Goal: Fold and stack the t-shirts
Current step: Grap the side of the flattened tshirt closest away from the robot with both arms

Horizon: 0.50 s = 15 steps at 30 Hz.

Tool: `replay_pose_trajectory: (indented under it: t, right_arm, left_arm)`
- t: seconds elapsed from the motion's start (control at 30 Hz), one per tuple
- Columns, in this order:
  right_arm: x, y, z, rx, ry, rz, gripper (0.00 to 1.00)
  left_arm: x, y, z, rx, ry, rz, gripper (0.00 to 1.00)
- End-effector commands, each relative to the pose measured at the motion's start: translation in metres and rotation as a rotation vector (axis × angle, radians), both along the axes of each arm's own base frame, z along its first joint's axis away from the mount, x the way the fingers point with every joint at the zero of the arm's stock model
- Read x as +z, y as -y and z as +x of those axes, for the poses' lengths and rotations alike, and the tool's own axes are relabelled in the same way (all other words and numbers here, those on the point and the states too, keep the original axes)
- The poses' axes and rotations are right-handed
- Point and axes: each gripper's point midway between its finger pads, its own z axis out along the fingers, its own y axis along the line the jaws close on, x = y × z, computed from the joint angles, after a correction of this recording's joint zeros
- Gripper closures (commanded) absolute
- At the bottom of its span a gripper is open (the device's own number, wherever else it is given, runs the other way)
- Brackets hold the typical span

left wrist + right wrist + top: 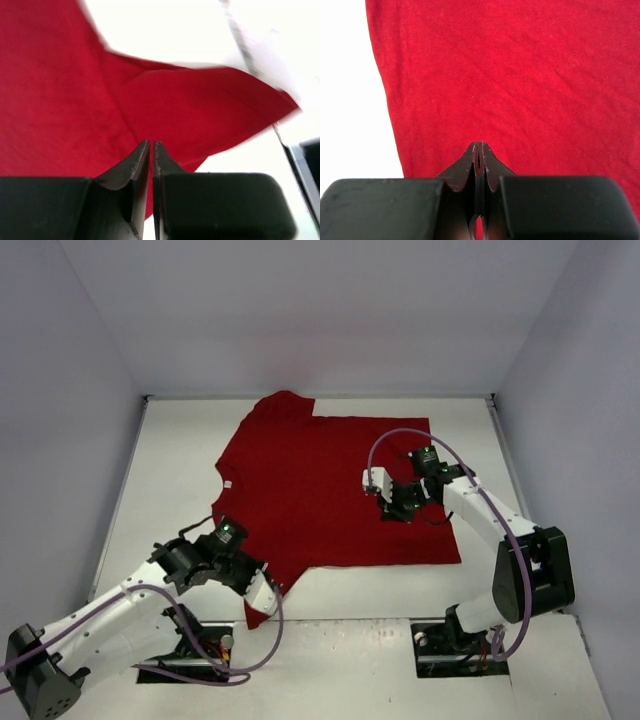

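The dark red t-shirt (pixel 310 490) lies spread on the white table (pixel 170 460), its collar and white neck tag (pixel 227 483) to the left. One sleeve points to the back and the other (pixel 258 612) to the near edge. My left gripper (pixel 262 598) is shut and hangs over the near sleeve. In the left wrist view its fingertips (pixel 151 144) meet above the creased sleeve (pixel 200 105), with no cloth seen between them. My right gripper (pixel 370 483) is shut over the shirt's right half. The right wrist view shows it (pixel 481 145) above flat red cloth (pixel 520 75).
White walls (pixel 90 340) enclose the table on the left, back and right. The arm bases (pixel 460 645) and purple cables (pixel 400 435) sit at the near edge. A dark base plate (pixel 310 165) shows at the right of the left wrist view.
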Motion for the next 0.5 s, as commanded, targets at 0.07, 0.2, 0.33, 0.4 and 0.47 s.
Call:
replay_pose_trajectory:
  t: [0.07,0.2,0.33,0.4,0.47]
  right_arm:
    - [-0.002,0.012,0.017,-0.060,-0.004,-0.004,0.99]
    - [-0.007,0.021,0.032,-0.098,-0.018,-0.026,0.98]
    - [-0.008,0.028,0.042,-0.124,-0.012,-0.048,0.97]
    - [-0.008,0.029,0.046,-0.133,-0.013,-0.052,0.97]
    - [-0.005,0.030,0.051,-0.140,-0.005,-0.046,0.97]
  left_arm:
    - [-0.001,-0.004,-0.031,-0.387,0.146,-0.021,0.93]
    - [-0.005,0.000,-0.036,-0.498,0.084,0.026,0.75]
    - [-0.024,-0.009,-0.042,-0.673,0.038,0.120,0.72]
    - [-0.034,-0.014,-0.039,-0.756,0.052,0.170,0.71]
    - [-0.038,-0.015,-0.041,-0.786,0.025,0.183,0.69]
